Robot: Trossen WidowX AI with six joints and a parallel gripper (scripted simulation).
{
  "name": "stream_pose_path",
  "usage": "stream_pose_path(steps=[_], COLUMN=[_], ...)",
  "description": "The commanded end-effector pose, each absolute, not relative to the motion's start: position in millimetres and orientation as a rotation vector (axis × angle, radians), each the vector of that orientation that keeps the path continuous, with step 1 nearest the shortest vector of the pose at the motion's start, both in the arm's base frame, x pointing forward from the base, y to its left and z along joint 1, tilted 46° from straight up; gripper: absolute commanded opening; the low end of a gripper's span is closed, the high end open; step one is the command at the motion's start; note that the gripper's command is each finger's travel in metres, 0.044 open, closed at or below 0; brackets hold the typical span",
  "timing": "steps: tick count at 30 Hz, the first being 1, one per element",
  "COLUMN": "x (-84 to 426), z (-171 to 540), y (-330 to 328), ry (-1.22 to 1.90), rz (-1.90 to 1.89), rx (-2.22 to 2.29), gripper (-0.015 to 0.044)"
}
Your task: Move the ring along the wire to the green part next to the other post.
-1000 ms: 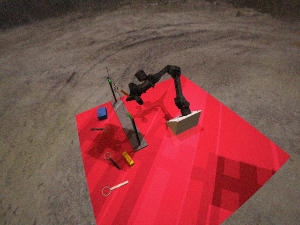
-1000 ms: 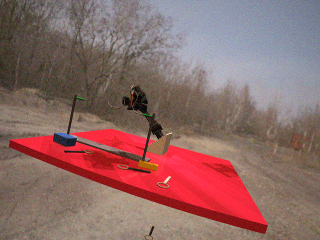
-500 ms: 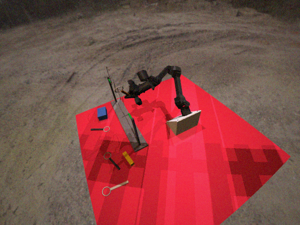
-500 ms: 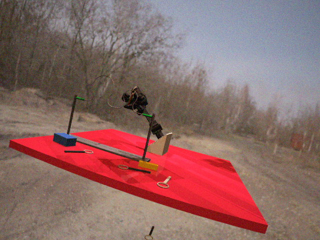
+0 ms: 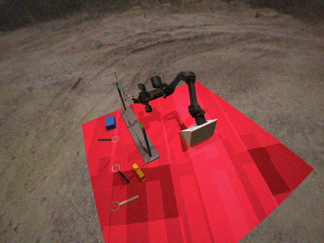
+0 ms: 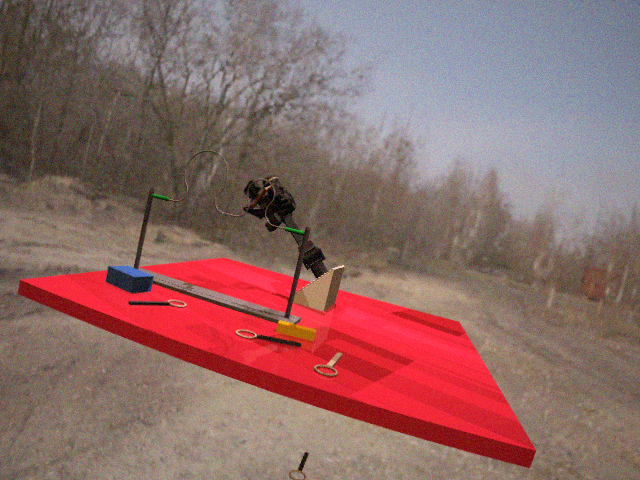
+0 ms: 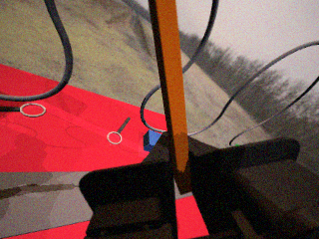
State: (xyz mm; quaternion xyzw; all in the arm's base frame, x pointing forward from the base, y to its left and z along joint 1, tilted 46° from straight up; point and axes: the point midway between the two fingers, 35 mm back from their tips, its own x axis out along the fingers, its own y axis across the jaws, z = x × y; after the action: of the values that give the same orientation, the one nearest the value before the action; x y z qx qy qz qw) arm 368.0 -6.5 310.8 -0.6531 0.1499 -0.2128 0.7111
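Observation:
My gripper (image 5: 135,100) (image 6: 252,207) (image 7: 169,134) is shut on the orange handle (image 5: 135,98) (image 6: 260,196) (image 7: 170,85), high above the base. The ring (image 5: 129,96) is at the handle's far end, by the right-hand upper part of the wire in the exterior view; it is outside the wrist view. Whether it touches the wire is too small to tell. The thin grey wire (image 6: 207,151) (image 7: 70,60) curves between two green parts, one (image 5: 118,87) (image 6: 160,197) at the post by the blue block, the other (image 5: 140,124) (image 6: 294,230) at the post by the yellow block.
The posts (image 5: 147,142) (image 6: 143,232) stand on a grey base. A blue block (image 5: 110,122) (image 6: 129,279), a yellow block (image 5: 137,171) (image 6: 296,330), two dark-handled rings and a pale-handled ring (image 5: 128,200) (image 6: 336,357) lie on the red table.

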Motion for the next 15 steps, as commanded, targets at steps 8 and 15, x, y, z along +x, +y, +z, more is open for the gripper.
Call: stream_pose_path(steps=[8, 15], x=[368.4, 368.5], z=[314.8, 319.4], y=[-6.5, -6.4], ry=[0.312, 0.297], rz=[-0.489, -0.503], rx=[-1.575, -1.642], gripper=[-0.0150, -0.0150])
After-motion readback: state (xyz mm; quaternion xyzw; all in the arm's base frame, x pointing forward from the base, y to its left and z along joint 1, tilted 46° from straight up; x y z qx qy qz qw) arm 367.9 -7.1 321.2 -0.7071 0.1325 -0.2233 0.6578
